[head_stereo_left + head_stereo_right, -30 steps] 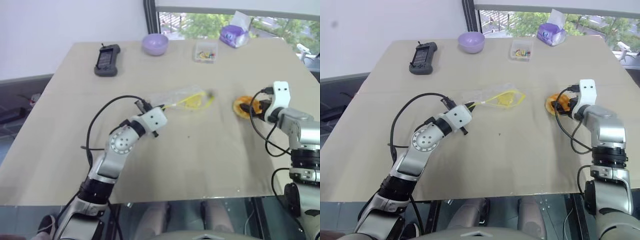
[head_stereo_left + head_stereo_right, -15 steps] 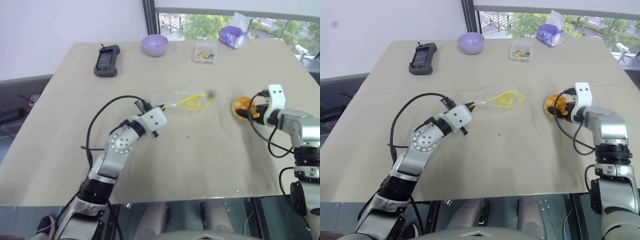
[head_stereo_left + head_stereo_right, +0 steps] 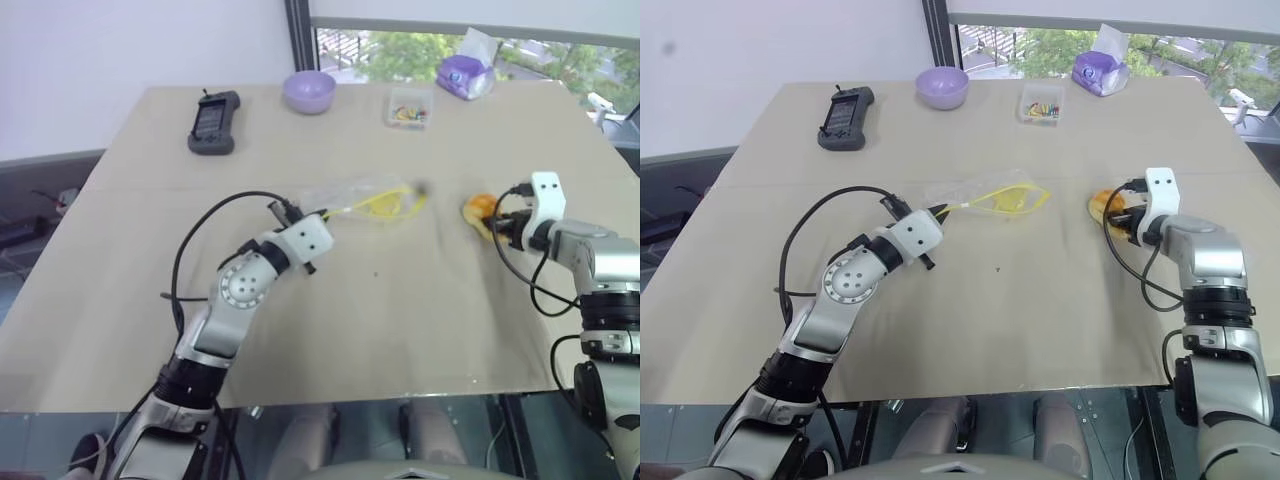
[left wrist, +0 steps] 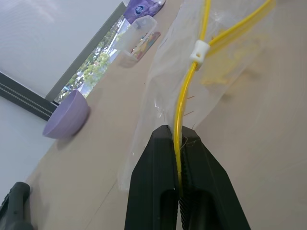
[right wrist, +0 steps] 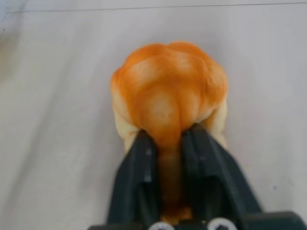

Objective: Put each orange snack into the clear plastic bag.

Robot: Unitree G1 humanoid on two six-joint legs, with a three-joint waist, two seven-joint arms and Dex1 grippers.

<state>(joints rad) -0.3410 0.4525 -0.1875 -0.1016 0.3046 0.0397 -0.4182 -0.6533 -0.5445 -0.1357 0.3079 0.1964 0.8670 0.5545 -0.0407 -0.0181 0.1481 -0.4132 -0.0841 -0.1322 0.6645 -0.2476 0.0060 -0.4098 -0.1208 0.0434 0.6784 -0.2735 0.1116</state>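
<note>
Task is at an early stage: the round, soft orange-yellow snack bun (image 5: 169, 93) is not yet bagged. The right gripper (image 5: 168, 139) has pinched its near edge between the black fingers, squeezing the spongy dough into a fold; it sits on the matte beige tabletop (image 3: 400, 310). Well apart to that gripper's left, the left gripper (image 4: 178, 143) is clamped on the yellow seal strip of the thin, crinkly transparent plastic bag (image 3: 365, 198), which lies flat ahead of it. Lifting, carrying and inserting remain.

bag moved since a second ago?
No. The bag lies in the same spot on the table, same offset from the purple bowl; the left hand pinches its yellow seal strip.
</note>
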